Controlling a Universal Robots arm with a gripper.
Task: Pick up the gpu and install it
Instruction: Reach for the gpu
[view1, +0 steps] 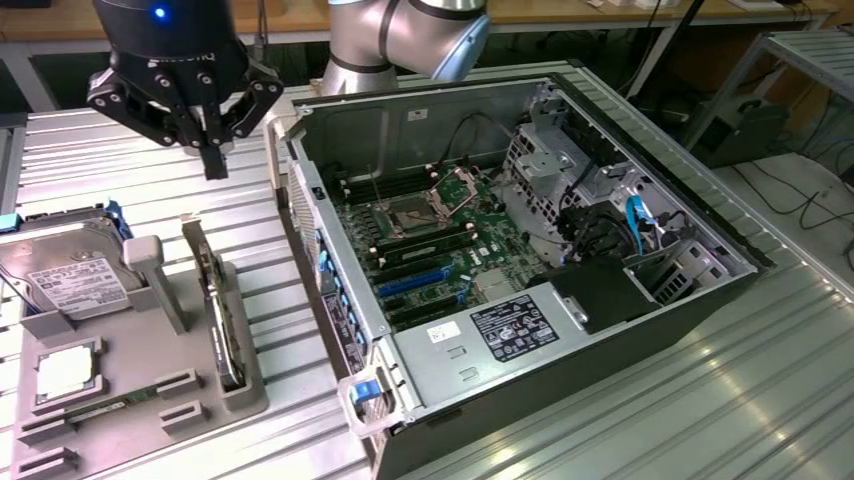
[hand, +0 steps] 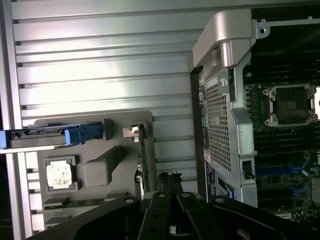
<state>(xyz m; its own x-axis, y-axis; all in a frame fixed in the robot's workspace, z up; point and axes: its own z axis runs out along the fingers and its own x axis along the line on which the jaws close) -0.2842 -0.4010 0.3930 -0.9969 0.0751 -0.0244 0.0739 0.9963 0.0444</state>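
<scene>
The gpu (view1: 222, 318) is a thin dark card standing on edge in a slot of the grey holder tray (view1: 154, 350) at the exterior view's left. Its silver bracket end (hand: 133, 132) shows in the wrist view, with the card (hand: 143, 162) running toward the gripper. My gripper (view1: 214, 165) hangs above the ribbed table, beyond the far end of the card and apart from it. Its fingers are shut together with nothing between them. In the wrist view the gripper (hand: 169, 179) sits just past the card's end.
The open computer case (view1: 320, 250) lies in the middle with its motherboard (view1: 427, 250) exposed, blue slots (view1: 411, 283) near the front. The tray also carries a hard drive (view1: 70, 282), a processor (view1: 64, 372) and a memory stick (view1: 96, 408). The arm's base (view1: 400, 40) stands behind the case.
</scene>
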